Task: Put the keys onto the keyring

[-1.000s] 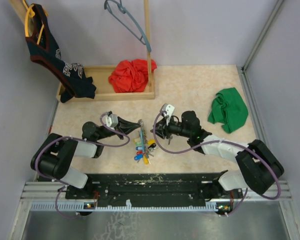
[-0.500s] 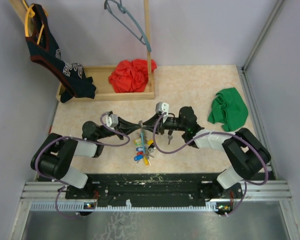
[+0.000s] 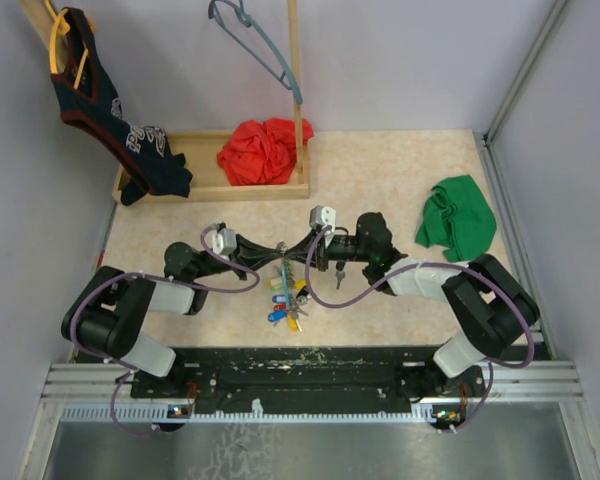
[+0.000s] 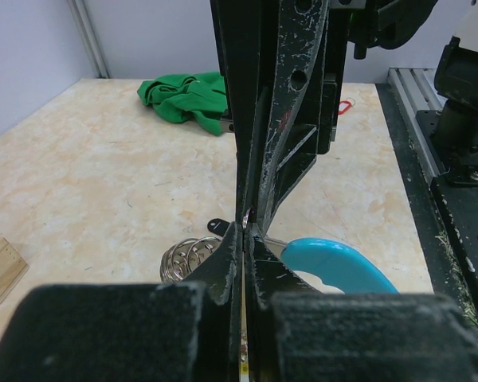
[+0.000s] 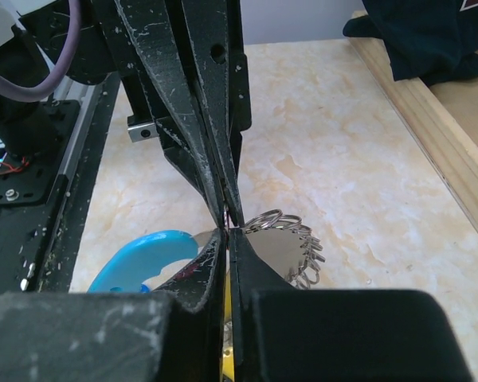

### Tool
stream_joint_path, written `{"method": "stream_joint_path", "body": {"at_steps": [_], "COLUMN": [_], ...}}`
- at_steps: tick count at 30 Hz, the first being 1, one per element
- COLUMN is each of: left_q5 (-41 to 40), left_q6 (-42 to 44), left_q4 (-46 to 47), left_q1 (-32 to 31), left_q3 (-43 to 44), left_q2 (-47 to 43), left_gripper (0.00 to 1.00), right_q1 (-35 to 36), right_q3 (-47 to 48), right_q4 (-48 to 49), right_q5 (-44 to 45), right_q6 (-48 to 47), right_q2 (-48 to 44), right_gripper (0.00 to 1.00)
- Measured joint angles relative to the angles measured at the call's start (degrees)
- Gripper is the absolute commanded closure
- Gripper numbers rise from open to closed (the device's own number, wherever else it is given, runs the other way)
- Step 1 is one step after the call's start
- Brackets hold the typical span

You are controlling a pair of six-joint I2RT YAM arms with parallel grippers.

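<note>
The keyring hangs between my two grippers; its light-blue section [image 4: 334,263] and grey hoop [image 5: 280,253] show in the wrist views, its upper end [image 3: 284,259] in the top view. Several small split rings [image 5: 296,239] sit on it. Keys [image 3: 285,295] with blue, yellow, red and green heads dangle below, over the table. My left gripper [image 3: 278,250] and right gripper [image 3: 293,249] meet tip to tip, both shut on the keyring's edge. The left fingertips [image 4: 231,239] and right fingertips [image 5: 240,239] are pressed together. A black key head [image 4: 214,224] lies behind the left fingers.
A wooden tray [image 3: 212,190] at the back holds a red cloth [image 3: 263,150] and a dark garment [image 3: 120,130]. A green cloth [image 3: 460,220] lies at the right. A grey-blue hanger [image 3: 255,40] hangs by a wooden post [image 3: 296,70].
My right gripper has swung left and closed on the keyring opposite the left gripper. The left gripper and the hanging keys have stayed in place.
</note>
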Motion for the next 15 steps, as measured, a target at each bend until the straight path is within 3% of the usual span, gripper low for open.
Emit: {"method": "stream_joint_path", "body": {"at_steps": [4,8,15], "left_q5": [0.1,0.5,4.5], "left_q6": [0.0,0.2,-1.2], "left_q4": [0.0,0.0,0.0], "left_q1": [0.1,0.4,1.9], "left_q3": [0.0,0.0,1.3], "left_q2": [0.0,0.0,0.7], "left_gripper": [1.0,0.9,0.8], "right_q1": [-0.1,-0.3,-0.2], "right_q3": [0.8,3.0,10.7], "right_q4": [-1.6,-6.6,-26.6], "right_q5": [-0.1,-0.6,0.1], "right_q6": [-0.6,-3.4,-14.9], "right_q2": [0.0,-0.1,-1.8], "right_gripper": [1.0,1.0,1.0]}}
